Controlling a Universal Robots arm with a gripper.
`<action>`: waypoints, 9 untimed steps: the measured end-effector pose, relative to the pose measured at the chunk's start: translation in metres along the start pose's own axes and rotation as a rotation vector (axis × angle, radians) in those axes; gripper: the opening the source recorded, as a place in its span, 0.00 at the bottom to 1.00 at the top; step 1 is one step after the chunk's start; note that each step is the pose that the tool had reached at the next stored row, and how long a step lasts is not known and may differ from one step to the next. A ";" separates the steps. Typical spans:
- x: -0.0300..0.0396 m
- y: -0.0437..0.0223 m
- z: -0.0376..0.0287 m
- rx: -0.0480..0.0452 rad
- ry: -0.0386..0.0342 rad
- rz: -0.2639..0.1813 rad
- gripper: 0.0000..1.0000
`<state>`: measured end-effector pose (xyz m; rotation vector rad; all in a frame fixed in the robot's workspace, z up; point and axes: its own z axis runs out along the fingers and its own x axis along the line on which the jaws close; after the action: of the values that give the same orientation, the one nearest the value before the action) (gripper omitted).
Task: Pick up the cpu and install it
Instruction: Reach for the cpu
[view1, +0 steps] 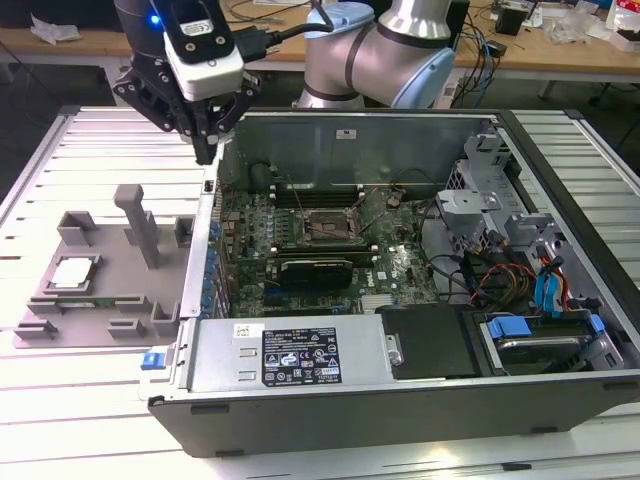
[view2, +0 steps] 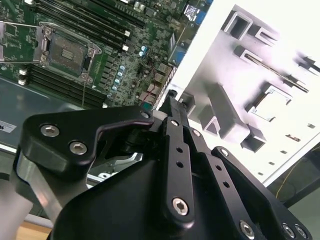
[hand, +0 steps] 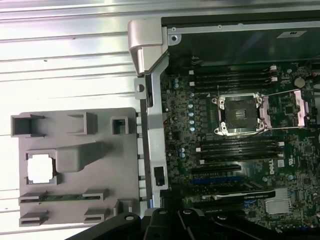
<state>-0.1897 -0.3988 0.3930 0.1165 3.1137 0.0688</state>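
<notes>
Reaching the cpu is judged to be the step in hand. The chip lies flat in a square recess of the grey holder, which rests on the slatted table at the exterior view's left, just beside the open computer case. The chip is untouched and well apart from the gripper.

To do this step well:
- Centre the gripper over the recess.
- Spread the jaws wider than the chip.
- Descend vertically so that both jaws meet opposite edges together.
- Grip the rim only, lightly, and keep the chip level.

The holder's upright blocks stand near the recess and could foul a skewed approach.

The socket on the motherboard appears empty, with its load plate swung open.

Pose: the arm reaches in from the far side. The gripper points downward above the case's far corner on the exterior view's left, over the wall between holder and motherboard. The jaws appear closed together, holding nothing.
</notes>
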 end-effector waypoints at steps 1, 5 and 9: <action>0.0015 -0.0001 0.0001 0.0000 0.0000 0.000 0.11; 0.0076 -0.0005 0.0003 0.0000 0.0000 0.000 0.11; 0.0178 -0.0014 0.0010 0.0000 0.0000 0.000 0.11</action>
<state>-0.2076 -0.3988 0.3915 0.1165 3.1137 0.0688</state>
